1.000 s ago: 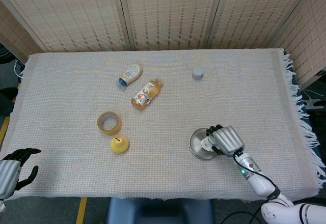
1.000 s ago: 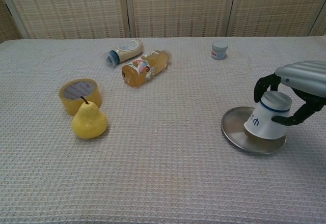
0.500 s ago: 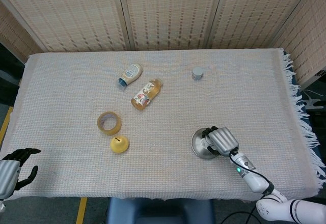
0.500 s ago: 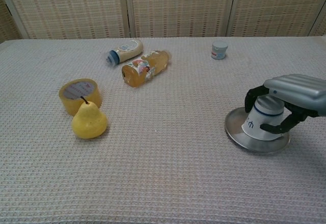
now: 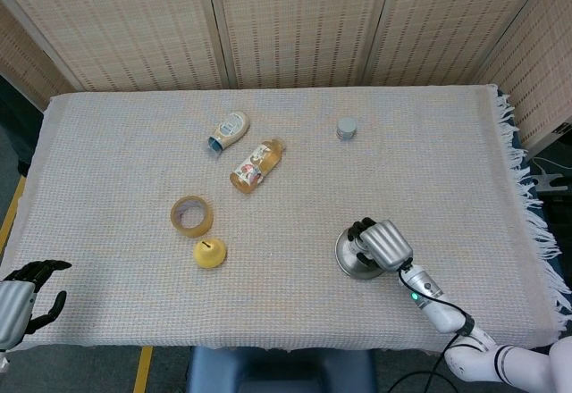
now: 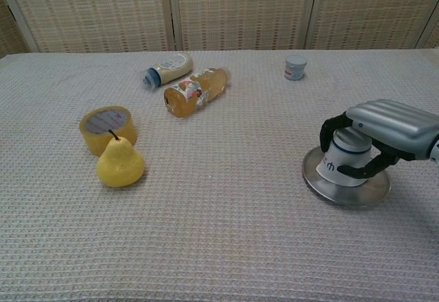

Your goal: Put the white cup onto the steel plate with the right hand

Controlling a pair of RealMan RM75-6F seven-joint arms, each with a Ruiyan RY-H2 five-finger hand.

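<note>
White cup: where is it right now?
The white cup stands on the steel plate near the table's front right in the chest view, with the right hand wrapped around it from above.

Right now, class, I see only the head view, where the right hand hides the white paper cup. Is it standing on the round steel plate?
Observer: Yes. From the chest view, the white paper cup stands on the round steel plate, wide end down.
Operator: Is the right hand holding it?
Observer: Yes. Its dark fingers wrap the cup from both sides.
Operator: Any marking on it?
Observer: A blue band rings it near the top.
</note>
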